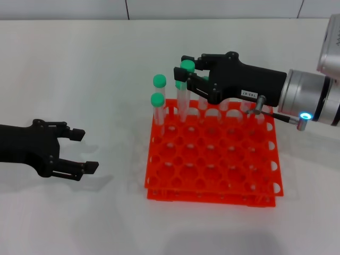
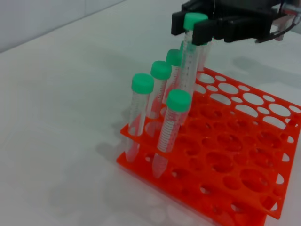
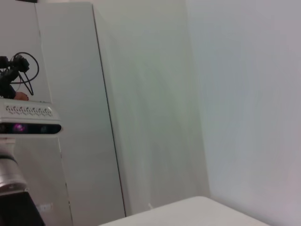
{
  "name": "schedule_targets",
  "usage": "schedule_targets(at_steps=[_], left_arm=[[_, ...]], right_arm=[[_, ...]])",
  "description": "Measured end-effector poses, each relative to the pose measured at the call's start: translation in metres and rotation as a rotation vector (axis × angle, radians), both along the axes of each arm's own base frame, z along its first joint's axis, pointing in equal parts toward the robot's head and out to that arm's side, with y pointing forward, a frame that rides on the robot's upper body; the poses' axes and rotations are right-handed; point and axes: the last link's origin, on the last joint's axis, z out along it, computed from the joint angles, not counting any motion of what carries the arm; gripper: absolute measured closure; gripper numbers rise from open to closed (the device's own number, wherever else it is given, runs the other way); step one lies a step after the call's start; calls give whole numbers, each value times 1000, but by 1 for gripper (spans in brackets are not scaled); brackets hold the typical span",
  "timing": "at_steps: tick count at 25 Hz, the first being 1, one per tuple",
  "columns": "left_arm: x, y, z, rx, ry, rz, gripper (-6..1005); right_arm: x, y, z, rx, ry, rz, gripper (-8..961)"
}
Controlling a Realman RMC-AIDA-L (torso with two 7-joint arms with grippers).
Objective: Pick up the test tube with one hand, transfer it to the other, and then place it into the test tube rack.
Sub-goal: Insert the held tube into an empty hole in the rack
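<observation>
Head view shows the right hand (image 1: pixel 187 74) reaching in over the far left corner of the test tube rack (image 1: pixel 212 159), its fingers pinched on the test tube (image 1: pixel 183 90) just under the green cap. That tube stands nearly upright, its lower end down among the holes of the rack's second row from the back, so the hand sits at its top and the rack at its foot. From the left wrist view the same grip is plain: the black fingers (image 2: pixel 207 30) close on either side of the tube (image 2: pixel 189 61) below its cap, with the rack (image 2: pixel 244 155) beneath. Four other green-capped tubes (image 2: pixel 141 113) stand in the holes near that corner. The left hand (image 1: pixel 79 151) rests low over the white surface (image 1: pixel 79 69), well apart from the rack on its left side, fingers spread wide and holding nothing.
</observation>
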Motion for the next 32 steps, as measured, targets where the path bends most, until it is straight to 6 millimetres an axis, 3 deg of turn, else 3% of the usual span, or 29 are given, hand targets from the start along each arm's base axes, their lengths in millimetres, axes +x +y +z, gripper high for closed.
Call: schedule_targets(at_steps=[32], left_arm=[[-3,-3,-5,-20,3,3,115]], right_arm=[[6,-6,-15,-18,-42,-8,688]])
